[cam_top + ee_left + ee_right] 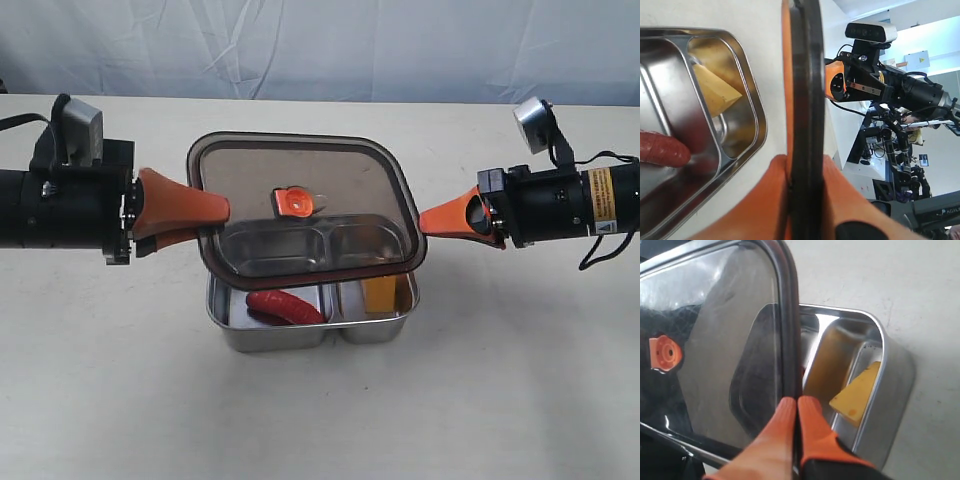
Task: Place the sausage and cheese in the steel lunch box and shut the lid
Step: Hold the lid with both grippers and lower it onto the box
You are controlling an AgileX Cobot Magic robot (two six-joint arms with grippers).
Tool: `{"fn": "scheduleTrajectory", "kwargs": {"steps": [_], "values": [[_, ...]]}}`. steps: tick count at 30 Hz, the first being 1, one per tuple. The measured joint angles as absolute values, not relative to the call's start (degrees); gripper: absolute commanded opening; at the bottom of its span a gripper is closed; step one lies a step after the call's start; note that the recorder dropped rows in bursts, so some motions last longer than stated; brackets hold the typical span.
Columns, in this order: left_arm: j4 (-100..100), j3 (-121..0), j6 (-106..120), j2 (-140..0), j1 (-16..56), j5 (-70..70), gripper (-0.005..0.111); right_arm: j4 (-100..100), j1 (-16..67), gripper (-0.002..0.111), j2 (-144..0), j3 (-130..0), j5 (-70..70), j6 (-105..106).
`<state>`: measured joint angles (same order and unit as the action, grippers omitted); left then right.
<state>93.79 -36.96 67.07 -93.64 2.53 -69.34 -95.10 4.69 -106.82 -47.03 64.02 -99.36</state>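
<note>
The dark translucent lid (pixel 340 180) hangs tilted over the far part of the steel lunch box (pixel 310 340), its orange valve (pixel 295 202) facing up. My left gripper (pixel 222 215) is shut on the lid's left edge; the left wrist view shows that rim (pixel 807 75) clamped between the orange fingers (pixel 775 190). The red sausage (pixel 285 306) lies in the box's larger compartment. The yellow cheese (pixel 379 293) leans in the smaller one (pixel 860 392). My right gripper (pixel 424 220) is shut with nothing between its fingers, its tips (pixel 797 401) at the lid's right rim (pixel 790 340).
The box stands on a pale tabletop (pixel 520 380) with a wrinkled white backdrop (pixel 320 40) behind. The near strip of the box is uncovered, showing both foods. Nothing else lies on the table near the arms.
</note>
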Motion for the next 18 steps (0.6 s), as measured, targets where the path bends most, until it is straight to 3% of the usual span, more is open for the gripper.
{"fn": "scheduleTrajectory", "kwargs": {"steps": [5, 10, 15, 18], "values": [[94.3, -37.0, 66.6, -93.0, 2.5, -69.6, 0.000, -95.4, 4.9, 0.008, -106.8, -47.0, 64.0, -99.9], [94.2, -37.0, 66.4, -92.9, 2.5, -69.7, 0.000, -95.7, 5.8, 0.026, -106.8, -47.0, 64.0, -100.2], [94.2, -37.0, 65.0, -92.0, 2.5, -69.5, 0.000, -96.2, 6.7, 0.053, -106.8, -47.0, 64.3, -100.3], [94.4, -36.8, 63.8, -89.8, 2.8, -68.9, 0.000, -96.1, 7.2, 0.055, -106.8, -47.0, 65.7, -101.1]]}}
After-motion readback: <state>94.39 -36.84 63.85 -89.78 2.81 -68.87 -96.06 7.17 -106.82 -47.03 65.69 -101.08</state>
